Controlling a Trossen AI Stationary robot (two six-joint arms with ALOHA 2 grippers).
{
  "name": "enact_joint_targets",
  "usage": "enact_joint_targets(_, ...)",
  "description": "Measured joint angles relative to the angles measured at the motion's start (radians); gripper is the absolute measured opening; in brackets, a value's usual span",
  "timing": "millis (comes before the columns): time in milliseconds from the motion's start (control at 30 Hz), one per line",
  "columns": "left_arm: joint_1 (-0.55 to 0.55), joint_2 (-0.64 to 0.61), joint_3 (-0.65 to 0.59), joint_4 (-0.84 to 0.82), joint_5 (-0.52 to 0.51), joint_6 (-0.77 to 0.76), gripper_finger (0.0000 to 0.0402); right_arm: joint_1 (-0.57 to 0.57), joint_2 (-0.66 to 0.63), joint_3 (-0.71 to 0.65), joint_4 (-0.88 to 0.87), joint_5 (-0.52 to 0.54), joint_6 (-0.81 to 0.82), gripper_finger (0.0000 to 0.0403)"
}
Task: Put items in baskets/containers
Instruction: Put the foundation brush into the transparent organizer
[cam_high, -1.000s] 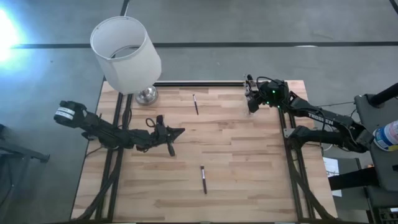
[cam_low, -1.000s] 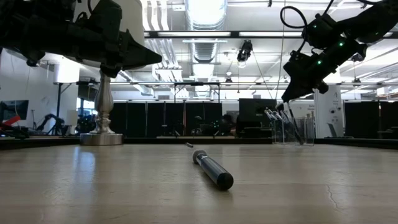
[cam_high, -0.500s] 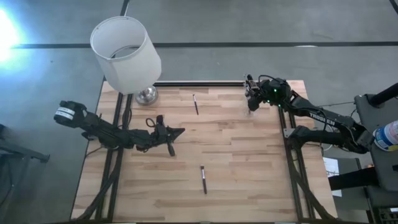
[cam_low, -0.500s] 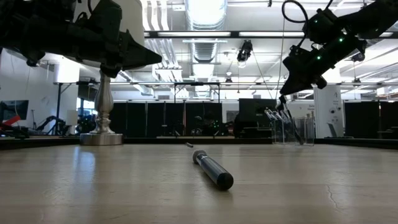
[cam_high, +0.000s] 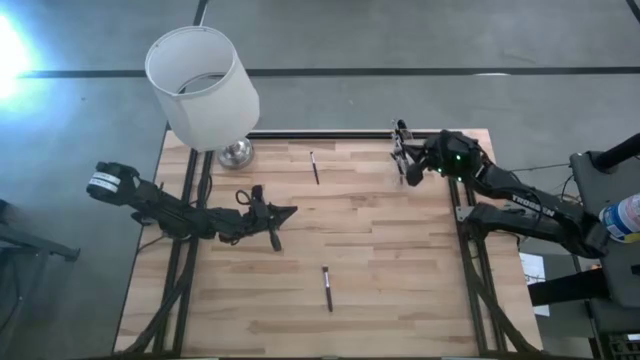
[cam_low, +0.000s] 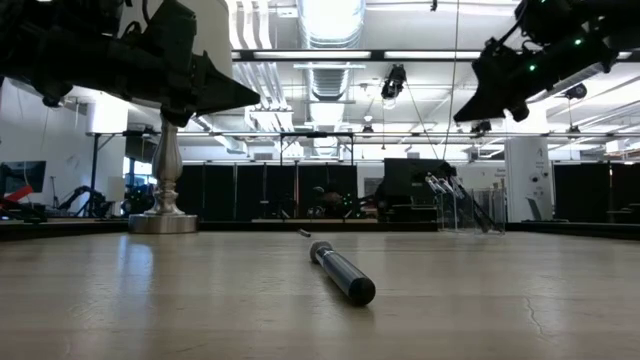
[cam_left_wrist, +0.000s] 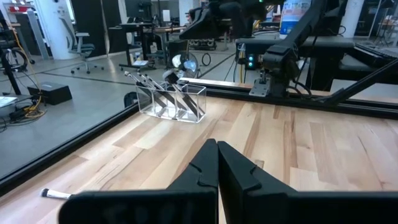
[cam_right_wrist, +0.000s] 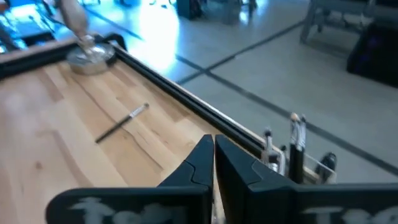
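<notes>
The clear cup (cam_high: 402, 150) stands near the table's far right corner, with several brushes leaning in it; it also shows in the low view (cam_low: 470, 205) and the left wrist view (cam_left_wrist: 173, 99). One brush (cam_high: 314, 167) lies flat near the far edge and another (cam_high: 327, 288) lies toward the near edge, close in the low view (cam_low: 342, 272). My right gripper (cam_high: 410, 168) hangs shut above the table just right of the cup, holding nothing (cam_right_wrist: 212, 146). My left gripper (cam_high: 290, 211) waits shut over the table's left middle (cam_left_wrist: 217, 152).
A lamp with a big white shade (cam_high: 200, 88) stands on its metal base (cam_high: 236, 153) at the far left corner. A dark rail (cam_high: 320, 133) runs along the far edge. Bare wood (cam_high: 380, 240) lies between the two loose brushes.
My right gripper has risen well above the cup and drawn back a little toward the table's right edge. The cup and the loose brushes stay where they were.
</notes>
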Motion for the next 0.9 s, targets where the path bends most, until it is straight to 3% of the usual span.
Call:
enact_joint_targets(233, 0.0, 0.0, 0.0, -0.003, 0.0, 0.0, 0.0, 0.125, -0.074, -0.073, 0.127, 0.092, -0.01, 0.0008)
enact_joint_targets(467, 0.0, 0.0, 0.0, -0.003, 0.0, 0.0, 0.0, 0.23, -0.068, -0.182, 0.368, 0.099, -0.027, 0.0008)
enact_joint_targets(633, 0.0, 0.0, 0.0, -0.007, 0.0, 0.0, 0.0, 0.256, -0.057, -0.232, 0.454, 0.099, -0.023, 0.0008)
enact_joint_targets(900, 0.001, 0.0, -0.002, -0.04, 0.0, -0.022, 0.0, 0.259, -0.057, -0.241, 0.456, 0.098, -0.014, 0.0008)
